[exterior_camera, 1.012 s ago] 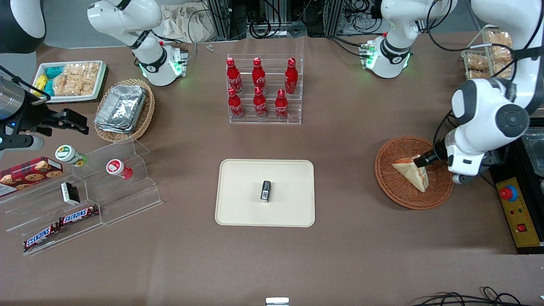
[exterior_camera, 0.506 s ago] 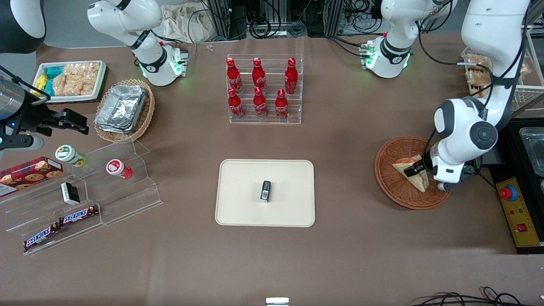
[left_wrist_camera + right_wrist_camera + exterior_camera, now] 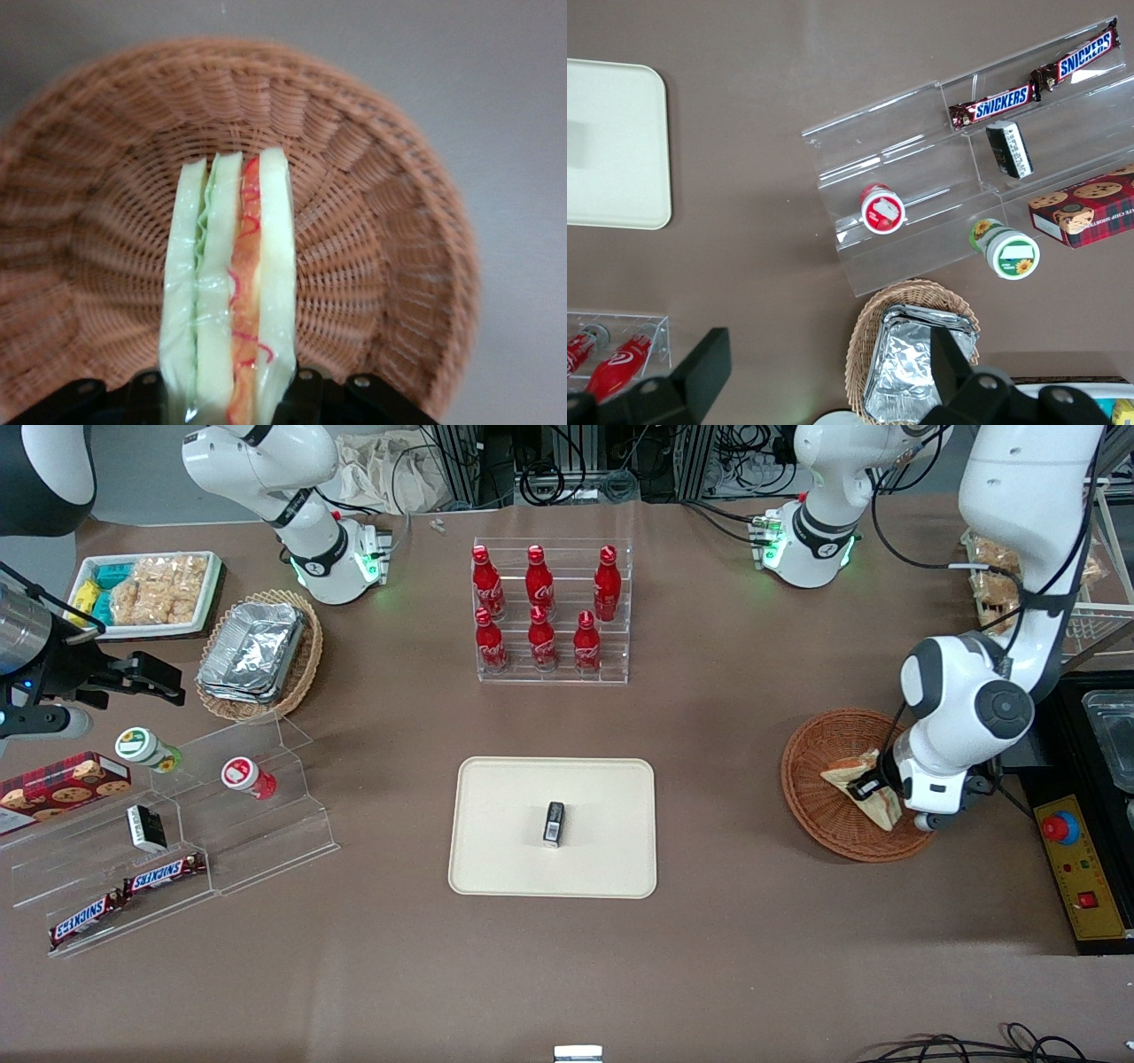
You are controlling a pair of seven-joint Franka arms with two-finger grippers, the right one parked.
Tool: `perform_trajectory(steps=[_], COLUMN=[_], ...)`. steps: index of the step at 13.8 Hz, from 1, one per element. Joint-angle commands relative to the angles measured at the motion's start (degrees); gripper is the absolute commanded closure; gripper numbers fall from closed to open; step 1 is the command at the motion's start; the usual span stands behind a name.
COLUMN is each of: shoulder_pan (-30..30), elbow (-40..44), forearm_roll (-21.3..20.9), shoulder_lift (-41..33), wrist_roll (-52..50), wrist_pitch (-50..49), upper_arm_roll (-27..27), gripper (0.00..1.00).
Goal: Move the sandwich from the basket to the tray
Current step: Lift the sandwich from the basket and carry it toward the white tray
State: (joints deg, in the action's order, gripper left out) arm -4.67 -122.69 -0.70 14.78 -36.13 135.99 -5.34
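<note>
Front view showed the basket (image 3: 837, 797) near the working arm's end of the table, with bare brown table (image 3: 726, 797) lying open between its rim and the tray (image 3: 496, 850). The tray sat in the middle of the table, flat, a small black box (image 3: 554, 823) standing near its centre and cream surface free all round it. A clear rack of red bottles (image 3: 545, 615) stood farther from the camera than the tray, well apart from both.

Inside the basket the sandwich (image 3: 864, 786) stood on edge, bread slices upright, its filling showing between them (image 3: 244, 292). The gripper (image 3: 866, 786) was down in the basket at the sandwich, the black fingers (image 3: 306, 390) flanking the wedge's end and appearing pressed against its two outer slices. The woven wall (image 3: 390, 221) curved up well away from the sandwich.
</note>
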Motion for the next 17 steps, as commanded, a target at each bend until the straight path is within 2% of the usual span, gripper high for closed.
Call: perform_trajectory(steps=[1,4,7,10,14,15,17], shoulder_pan=[0.3,0.4,0.4,1.9,13.5,14.8,16.7], elbow=[10.5,22.9,24.9,28.6,37.6,38.6,38.7], forearm_roll=[-0.4,-0.3,0.2,-0.4,-0.8,-2.7,-9.2], shoulder_lift=[-5.3,-4.2,-3.5,2.7,18.0,21.0,26.8], wrist_roll=[-1.0,1.8,5.1,5.1,2.0,0.1,-2.7], wrist_pitch=[-19.4,-34.3,-35.5,-34.3,-24.9,-20.8,-12.8], upper_arm_roll=[-1.9,-6.5,-14.2,-21.4,-21.3,-21.3,-21.3], gripper=[1.00,1.00,1.00,1.00,1.00,1.00,1.00])
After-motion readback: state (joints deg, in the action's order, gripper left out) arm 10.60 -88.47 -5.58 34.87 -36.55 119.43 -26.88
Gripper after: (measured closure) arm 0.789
